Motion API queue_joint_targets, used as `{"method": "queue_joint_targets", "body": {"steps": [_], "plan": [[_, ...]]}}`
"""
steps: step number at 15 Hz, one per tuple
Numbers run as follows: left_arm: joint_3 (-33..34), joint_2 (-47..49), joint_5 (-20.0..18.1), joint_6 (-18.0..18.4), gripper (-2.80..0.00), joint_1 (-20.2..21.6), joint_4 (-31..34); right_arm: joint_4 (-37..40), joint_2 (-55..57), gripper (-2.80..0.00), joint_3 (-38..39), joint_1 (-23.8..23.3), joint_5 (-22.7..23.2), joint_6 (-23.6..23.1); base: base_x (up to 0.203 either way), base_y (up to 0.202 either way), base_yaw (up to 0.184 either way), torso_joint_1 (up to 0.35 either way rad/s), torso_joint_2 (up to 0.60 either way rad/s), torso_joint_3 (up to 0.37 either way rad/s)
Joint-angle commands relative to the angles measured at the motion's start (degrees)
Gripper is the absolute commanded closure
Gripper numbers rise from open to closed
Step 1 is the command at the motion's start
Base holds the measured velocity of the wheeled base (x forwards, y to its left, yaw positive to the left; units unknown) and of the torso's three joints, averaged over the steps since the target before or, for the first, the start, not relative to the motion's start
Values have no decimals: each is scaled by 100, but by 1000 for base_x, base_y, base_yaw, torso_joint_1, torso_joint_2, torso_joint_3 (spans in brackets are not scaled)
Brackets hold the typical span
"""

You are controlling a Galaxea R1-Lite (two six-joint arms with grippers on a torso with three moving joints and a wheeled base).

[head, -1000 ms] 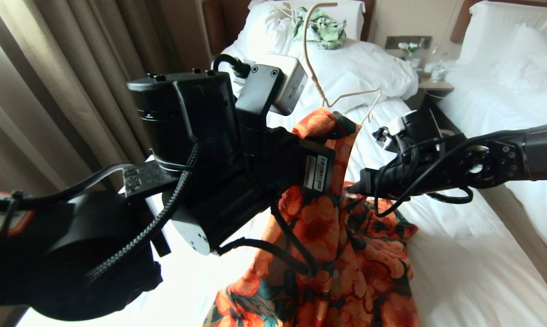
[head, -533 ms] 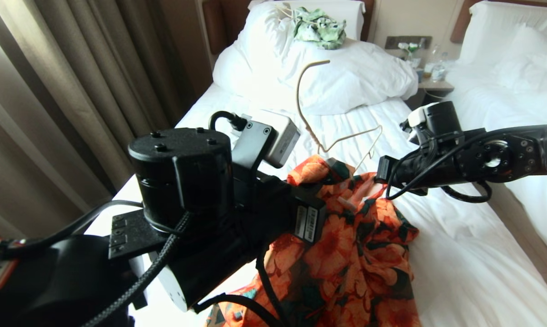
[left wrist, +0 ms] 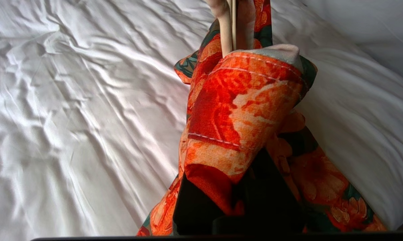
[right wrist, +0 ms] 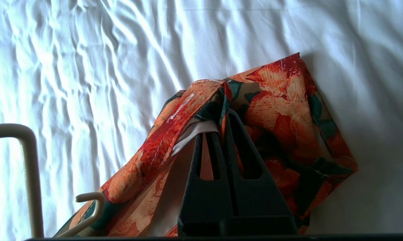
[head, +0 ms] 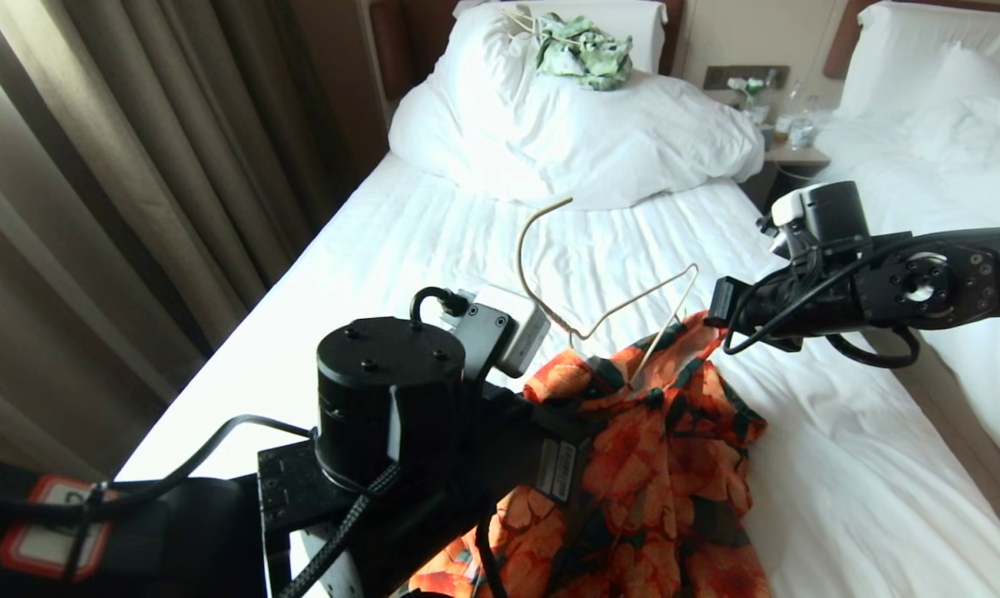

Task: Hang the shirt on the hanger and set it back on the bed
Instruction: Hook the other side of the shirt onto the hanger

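Low over the bed, near its middle: the shirt, bunched, lower folds already on the white sheet, collar end raised toward the headboard. Long axis roughly along the bed, from the collar end down toward the foot. Up out of the collar end, the hanger: pale wire, hook curving toward the pillows, one shoulder bar bare and slanting across to the right side.

Left claw clenched on a fold of shirt at the collar end, right beside the hanger's stem, both rising out of the same bunch of cloth. Right claw clenched too, jaws pinched together on an edge of the shirt with pale lining showing, at the shirt's right shoulder and just beside the bare end of the wire. Shirt thus between the two claws, left nearer the hanger's neck, right nearer the open bar. Probably the hinge of the coming move: that right-hand fold against the bare wire end just beside it, cloth not yet drawn over it.

Hard to tell: whether the hanger's far shoulder sits inside the shirt, buried in folds and behind the left arm. Left claw's fingertips lost in cloth. Shirt's hem cut off at the head view's lower edge.
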Motion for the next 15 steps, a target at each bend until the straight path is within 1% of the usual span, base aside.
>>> {"method": "queue_joint_targets", "body": {"steps": [1, 3, 5, 10, 15], "plan": [[131, 139, 48, -9, 0, -21, -165, -4, -45, 0, -13, -6, -8, 8, 0, 0, 0, 0, 0, 0], [235, 197, 86, -11, 0, -76, -295, -4, -80, 0, -45, -32, -16, 0, 0, 0, 0, 0, 0, 0], [272, 155, 222, 3, 0, -256, -427, -8, -35, 0, -49, -71, -8, -10, 0, 0, 0, 0, 0, 0], [387, 253, 324, 6, 0, -495, -453, -56, -36, 0, -243, -120, -16, -10, 0, 0, 0, 0, 0, 0], [411, 381, 366, 5, 0, -515, -462, -43, -171, 0, -278, -81, -26, -2, 0, 0, 0, 0, 0, 0]]}}
